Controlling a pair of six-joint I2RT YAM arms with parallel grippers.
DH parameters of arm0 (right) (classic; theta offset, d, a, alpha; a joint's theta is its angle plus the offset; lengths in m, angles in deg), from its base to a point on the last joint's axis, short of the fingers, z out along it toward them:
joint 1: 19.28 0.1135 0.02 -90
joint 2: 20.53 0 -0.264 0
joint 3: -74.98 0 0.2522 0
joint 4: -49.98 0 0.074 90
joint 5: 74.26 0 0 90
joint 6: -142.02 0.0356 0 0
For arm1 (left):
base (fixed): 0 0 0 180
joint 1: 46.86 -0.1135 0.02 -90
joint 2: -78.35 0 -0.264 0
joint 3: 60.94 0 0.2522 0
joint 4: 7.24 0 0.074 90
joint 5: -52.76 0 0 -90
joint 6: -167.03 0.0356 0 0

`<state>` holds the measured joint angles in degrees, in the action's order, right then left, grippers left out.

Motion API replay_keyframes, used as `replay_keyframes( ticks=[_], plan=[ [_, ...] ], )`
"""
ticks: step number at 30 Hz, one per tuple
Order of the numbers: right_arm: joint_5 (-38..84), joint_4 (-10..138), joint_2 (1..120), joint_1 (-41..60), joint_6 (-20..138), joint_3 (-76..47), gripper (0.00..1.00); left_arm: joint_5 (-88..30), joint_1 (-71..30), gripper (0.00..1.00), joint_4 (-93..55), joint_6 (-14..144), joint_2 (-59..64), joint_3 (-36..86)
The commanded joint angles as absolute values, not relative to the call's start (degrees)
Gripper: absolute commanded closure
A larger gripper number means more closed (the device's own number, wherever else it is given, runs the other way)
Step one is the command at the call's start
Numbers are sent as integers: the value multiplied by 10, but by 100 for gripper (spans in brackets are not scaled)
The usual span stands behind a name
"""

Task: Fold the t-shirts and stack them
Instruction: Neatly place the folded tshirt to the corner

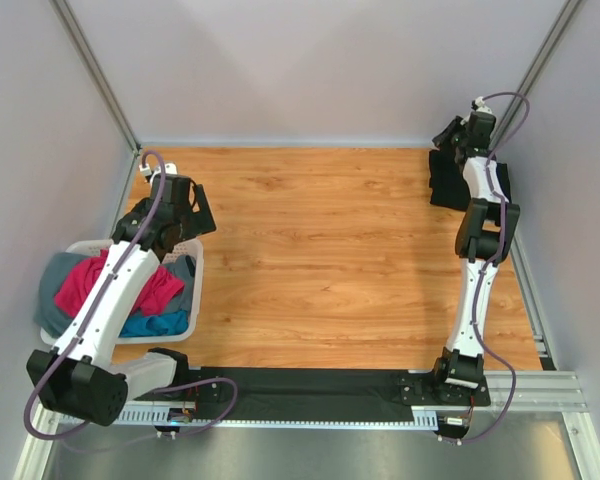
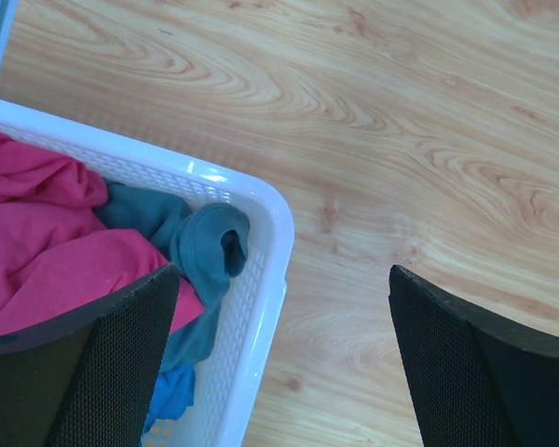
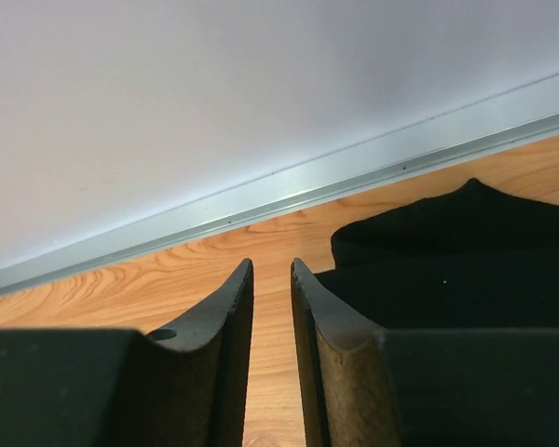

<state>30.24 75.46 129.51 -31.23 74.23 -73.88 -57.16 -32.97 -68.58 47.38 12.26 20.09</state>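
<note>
Left tool [image 2: 281, 317]: spread wide, holding nothing, over the basket [image 2: 261, 200] corner.
Right tool [image 3: 272, 270]: nearly closed, nothing in the slit.
Basket shirts: pink shirt [image 2: 47, 242], grey shirt [image 2: 200, 247] and blue shirt [image 2: 172, 396] are heaped under the left tool's left finger.
Black shirt [image 3: 447, 261]: folded, just beside the right tool.
Handling: probably light and limp; pinch the grey shirt's raised fold.
Room: the rim may snag; the wall [image 3: 214, 93] is close ahead of the right tool; open surface [image 1: 330, 250] lies between the tools.

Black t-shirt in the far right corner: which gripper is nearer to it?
Right. The right gripper sits just beside the black t-shirt, fingers nearly together. The left gripper hovers open over the white basket corner, across the table.
</note>
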Motion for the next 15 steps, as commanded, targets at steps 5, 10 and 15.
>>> replay_keyframes(
  ticks=[5,10,15],
  plan=[
    [264,756,1310,-284,729,-740,75,-565,-329,1,-678,485,108,222],
    [293,767,1304,-284,765,-728,75,-536,-329,1,-664,481,122,201],
    [329,753,1267,-284,794,-718,69,-524,-329,1,-650,476,155,175]
  ],
)
